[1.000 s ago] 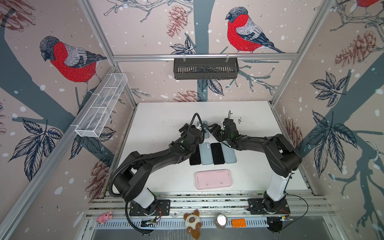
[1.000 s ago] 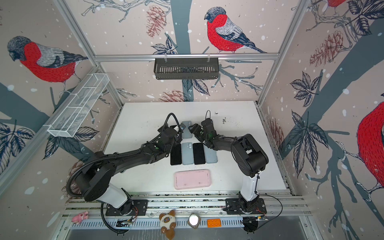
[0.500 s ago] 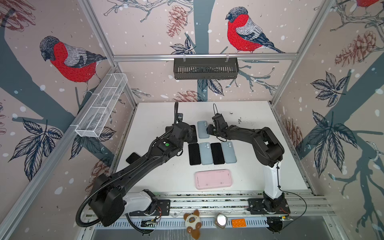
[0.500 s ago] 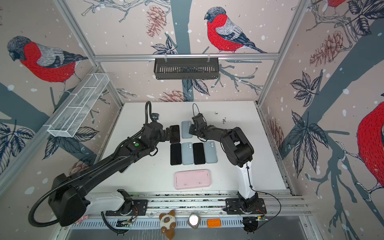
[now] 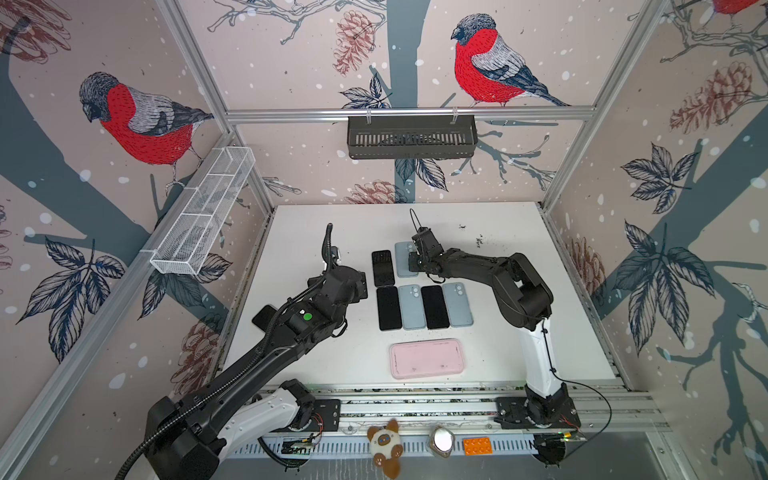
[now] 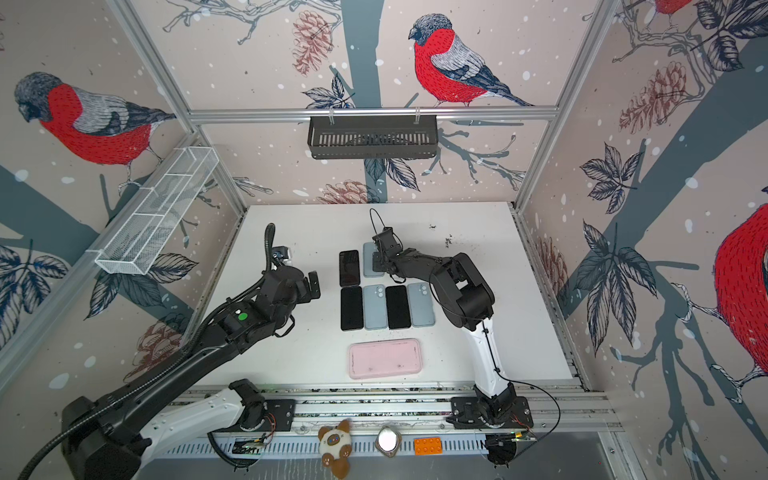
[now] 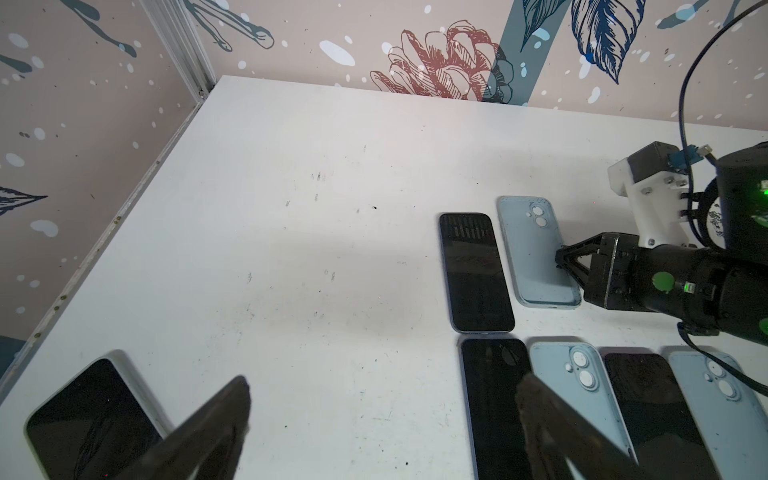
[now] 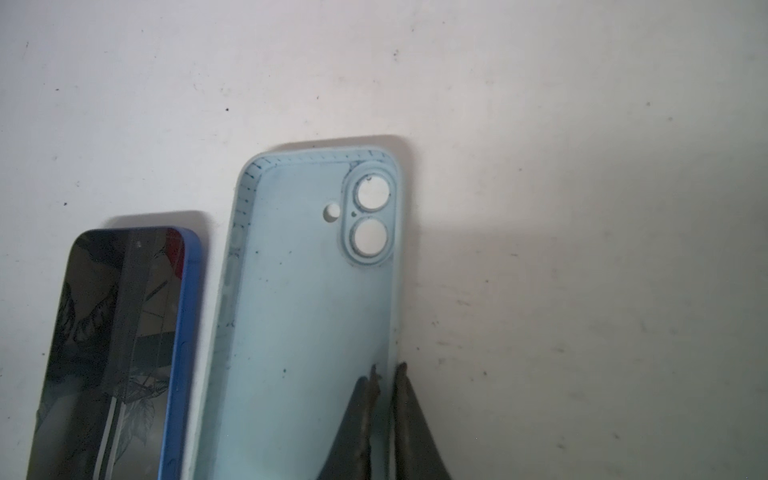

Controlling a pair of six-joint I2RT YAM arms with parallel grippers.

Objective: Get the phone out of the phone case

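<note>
The right gripper (image 8: pixel 386 376) is pinching the thin side wall of the empty light blue case (image 8: pixel 307 316). One finger is inside the case and one is outside. The case lies flat on the white table (image 5: pixel 498 232).

The bare phone (image 5: pixel 382 268) lies screen up, just beside the case at its 9 o'clock, so this phone looks like it is already out.

The grip is small and sits on a soft edge. If the arm pulls fast, the wall could slide out of the pinch, and the case would flop back down. If the case is dragged toward 9 o'clock, it could bump the phone. If it swings toward 6 o'clock, it could mess up the tidy row of four (image 5: pixel 424 306), and past that lies the pink case (image 5: pixel 427 358).

The left gripper (image 7: pixel 382 386) is spread wide and holds nothing. It hangs at about 8 o'clock from the phone. At its own 8 o'clock, close to the table's edge, lies a cased phone (image 7: pixel 91 419). A careless swing of that arm could knock it off.
</note>
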